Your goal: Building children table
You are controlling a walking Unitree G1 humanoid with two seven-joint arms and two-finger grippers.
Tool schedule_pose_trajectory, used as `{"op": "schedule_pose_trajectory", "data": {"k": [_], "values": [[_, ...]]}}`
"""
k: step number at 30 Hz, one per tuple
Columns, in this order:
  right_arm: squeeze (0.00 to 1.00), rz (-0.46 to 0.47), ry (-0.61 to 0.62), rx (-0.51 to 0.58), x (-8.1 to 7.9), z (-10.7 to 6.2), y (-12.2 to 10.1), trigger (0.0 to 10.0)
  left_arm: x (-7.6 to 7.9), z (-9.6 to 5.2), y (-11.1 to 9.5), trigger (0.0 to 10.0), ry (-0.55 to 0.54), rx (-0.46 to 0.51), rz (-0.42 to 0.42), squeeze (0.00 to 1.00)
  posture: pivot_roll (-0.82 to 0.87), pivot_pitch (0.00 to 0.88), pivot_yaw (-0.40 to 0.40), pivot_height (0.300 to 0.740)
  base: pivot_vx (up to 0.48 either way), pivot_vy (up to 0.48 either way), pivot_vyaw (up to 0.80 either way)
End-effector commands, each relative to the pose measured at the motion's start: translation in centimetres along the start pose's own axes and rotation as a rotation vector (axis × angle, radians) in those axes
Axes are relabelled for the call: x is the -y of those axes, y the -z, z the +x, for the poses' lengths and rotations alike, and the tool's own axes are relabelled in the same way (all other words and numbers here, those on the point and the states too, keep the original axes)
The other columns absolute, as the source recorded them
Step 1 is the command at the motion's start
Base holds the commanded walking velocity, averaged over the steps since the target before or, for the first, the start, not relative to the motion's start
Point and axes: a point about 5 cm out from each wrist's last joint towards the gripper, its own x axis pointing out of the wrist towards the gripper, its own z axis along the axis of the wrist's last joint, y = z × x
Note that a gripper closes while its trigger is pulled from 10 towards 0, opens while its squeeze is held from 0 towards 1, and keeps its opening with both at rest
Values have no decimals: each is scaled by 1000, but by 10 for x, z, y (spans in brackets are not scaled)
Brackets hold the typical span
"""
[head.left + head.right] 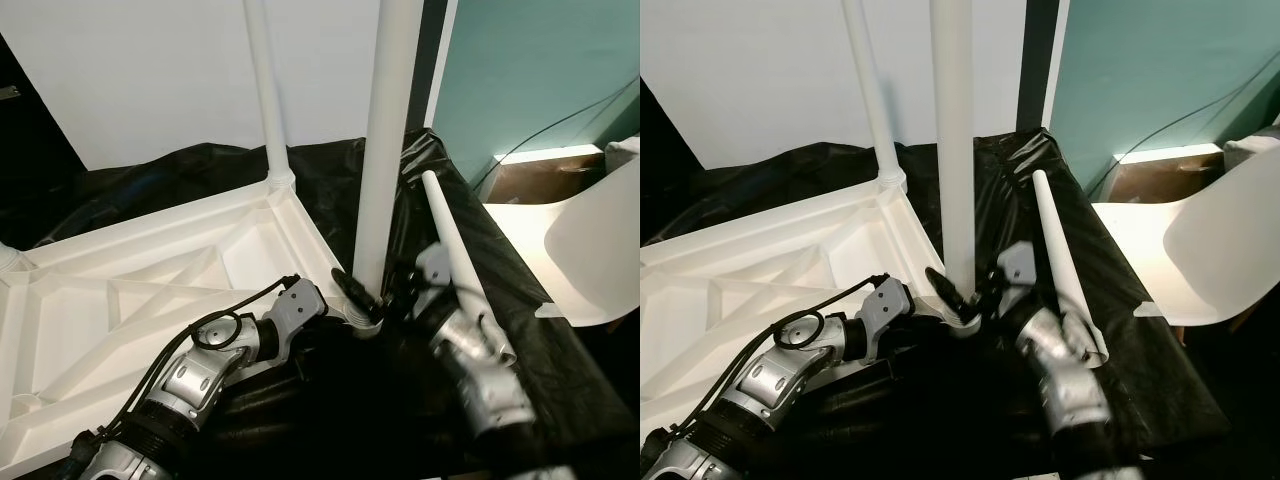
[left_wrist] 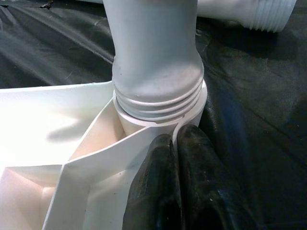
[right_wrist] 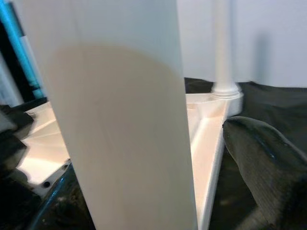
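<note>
Jaws of right gripper (image 1: 978, 288) around upright leg (image 1: 954, 150), tabletop (image 1: 150, 290) corner

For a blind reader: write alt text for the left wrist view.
A white table leg stands in the table's corner socket, its threads partly exposed. The left gripper, black fingers closed on the tabletop's rim, rests beside the socket; another threaded leg lies on black sheeting.

Home room, likely: white wall (image 1: 150, 70), teal wall (image 1: 530, 60), white moulded chair (image 1: 1210, 250), cardboard box (image 1: 535, 180), trailing cable (image 1: 560, 120), black sheeting (image 1: 1110, 300).
</note>
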Motion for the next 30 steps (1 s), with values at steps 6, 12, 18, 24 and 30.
{"op": "schedule_pose_trajectory", "data": {"k": [6, 12, 18, 24, 30], "values": [[0, 4, -406, -171, 12, -11, 8, 10000, 22, 6, 24, 10000, 169, -24, -112, 0, 26, 0, -9, 740, 0, 0, 0], [0, -50, -497, -251, 31, -13, 6, 10000, 23, 5, 25, 10000, 160, -25, -114, 0, 40, 0, -15, 740, 0, 0, 0], [0, -98, -515, -267, 42, -4, 2, 3961, 24, 5, 25, 10000, 156, -24, -116, 0, 45, 0, -15, 740, 0, 0, 0], [0, -112, -576, -278, 46, 2, -1, 0, 24, 4, 25, 10000, 153, -26, -117, 0, 51, 0, -12, 740, 0, 0, 0], [0, -71, -623, -341, 48, -9, 6, 0, 25, 3, 26, 10000, 157, -29, -116, 0, 45, 0, -8, 740, 0, 0, 0]]}}
